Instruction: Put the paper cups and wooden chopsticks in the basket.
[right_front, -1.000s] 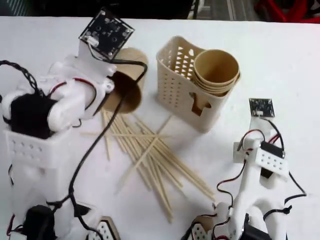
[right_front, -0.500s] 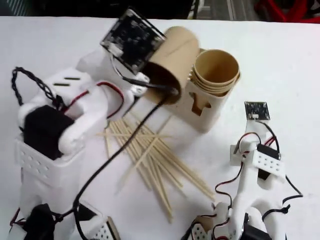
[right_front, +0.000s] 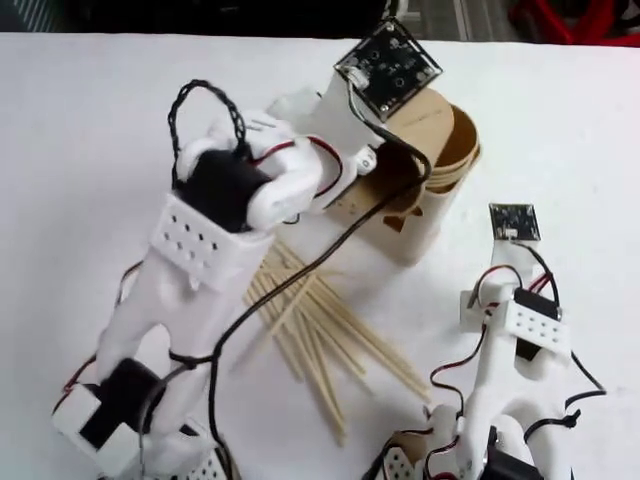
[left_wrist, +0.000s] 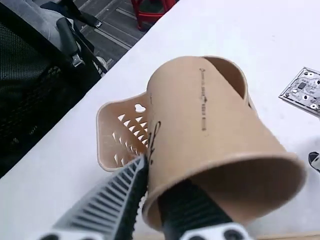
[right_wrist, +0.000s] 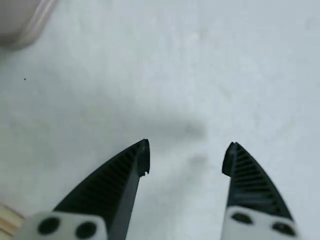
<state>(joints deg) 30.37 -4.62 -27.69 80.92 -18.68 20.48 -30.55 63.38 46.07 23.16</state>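
Left wrist view: left pincer (left_wrist: 162, 189) grips paper cup (left_wrist: 212, 132), its small print unreadable.

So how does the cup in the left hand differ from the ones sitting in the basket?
The held cup is a single cup, clamped at its rim by the left hand. The basket cups are a nested stack that nothing grips. The held cup is tilted over the basket with its mouth towards the hand, while the basket cups stand upright inside it, mouths up. Both are plain tan paper and look alike in size.
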